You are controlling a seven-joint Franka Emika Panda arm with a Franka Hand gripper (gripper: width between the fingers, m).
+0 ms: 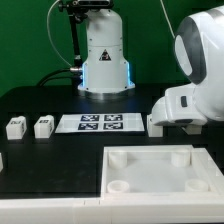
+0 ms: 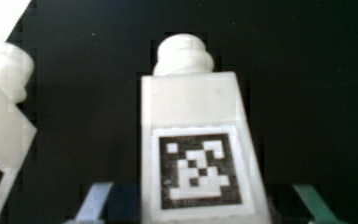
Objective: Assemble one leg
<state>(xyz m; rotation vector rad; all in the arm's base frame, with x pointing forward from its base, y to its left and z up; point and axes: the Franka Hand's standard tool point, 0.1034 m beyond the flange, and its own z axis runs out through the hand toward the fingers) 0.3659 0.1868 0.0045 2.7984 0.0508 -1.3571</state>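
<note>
In the wrist view a white leg [image 2: 194, 130] lies on the black table, with a black-and-white tag on its upper face and a round peg tip at its far end. My gripper [image 2: 201, 205] is closed on its near end. One fingertip [image 2: 96, 200] stands on each side, gripping the leg. A second leg [image 2: 2, 110] lies close beside it. In the exterior view the arm's white hand [image 1: 180, 108] is low over the table at the right and hides these legs. Two more legs [image 1: 15, 127] [image 1: 43, 126] stand at the left.
The large white square tray-like part [image 1: 160, 175] with round corner sockets lies at the front right. The marker board [image 1: 100, 123] lies at the table's middle. The robot base [image 1: 105, 60] stands behind it.
</note>
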